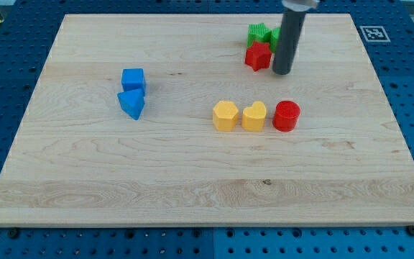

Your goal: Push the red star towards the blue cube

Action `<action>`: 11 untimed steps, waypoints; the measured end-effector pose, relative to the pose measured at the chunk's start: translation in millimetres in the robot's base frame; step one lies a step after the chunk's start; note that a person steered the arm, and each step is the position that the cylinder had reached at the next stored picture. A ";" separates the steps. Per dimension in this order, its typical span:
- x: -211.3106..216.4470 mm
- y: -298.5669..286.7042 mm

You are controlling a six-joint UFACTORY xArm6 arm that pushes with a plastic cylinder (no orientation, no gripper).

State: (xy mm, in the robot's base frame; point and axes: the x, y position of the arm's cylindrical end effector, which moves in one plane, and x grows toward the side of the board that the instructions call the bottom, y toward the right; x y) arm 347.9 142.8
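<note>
The red star (258, 56) lies near the view's top right on the wooden board. My tip (282, 72) rests just to the star's right, close to it or touching. The blue cube (133, 79) sits at the view's left, far from the star, with a blue triangular block (131, 104) right below it.
A green star (259, 34) and another green block (275, 36), partly hidden by the rod, sit just above the red star. A yellow hexagon (225, 115), a yellow heart (254, 116) and a red cylinder (287, 116) form a row in the middle. The board's edge (207, 224) runs along the bottom.
</note>
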 end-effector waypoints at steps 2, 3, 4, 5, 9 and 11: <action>-36.8 -13.0; -36.6 -30.2; -31.8 -37.3; -26.7 -37.5; -9.7 -129.1; 10.9 -154.7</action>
